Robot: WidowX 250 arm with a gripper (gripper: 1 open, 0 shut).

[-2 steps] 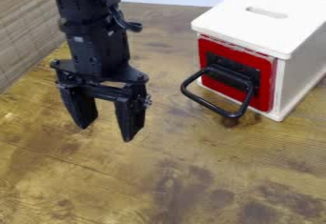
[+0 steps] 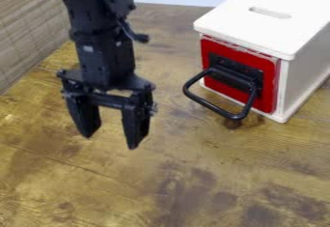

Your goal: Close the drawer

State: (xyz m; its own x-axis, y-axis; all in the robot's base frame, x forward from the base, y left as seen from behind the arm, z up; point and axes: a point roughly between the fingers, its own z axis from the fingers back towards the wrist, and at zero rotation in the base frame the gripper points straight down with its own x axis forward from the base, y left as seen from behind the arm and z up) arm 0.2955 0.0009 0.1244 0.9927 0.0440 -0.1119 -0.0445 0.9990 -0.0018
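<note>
Shift: gripper point(image 2: 111, 125) moved slightly lower at left.
Fingers: were apart, released.
Drawer point(image 2: 241, 74), right: looked nearly shut; pushing remained.

Wood-look tabletop point(image 2: 206, 192), worn; cabinet point(image 2: 268, 23) smooth, white; handle point(image 2: 204, 103) glossy black.

The red-fronted drawer point(image 2: 261, 65), black loop handle point(image 2: 213, 99) jutting, looks nearly shut.

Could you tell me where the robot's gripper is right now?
In the camera view, the gripper hangs on the left side over the wooden table, left of the drawer's black handle.
</note>
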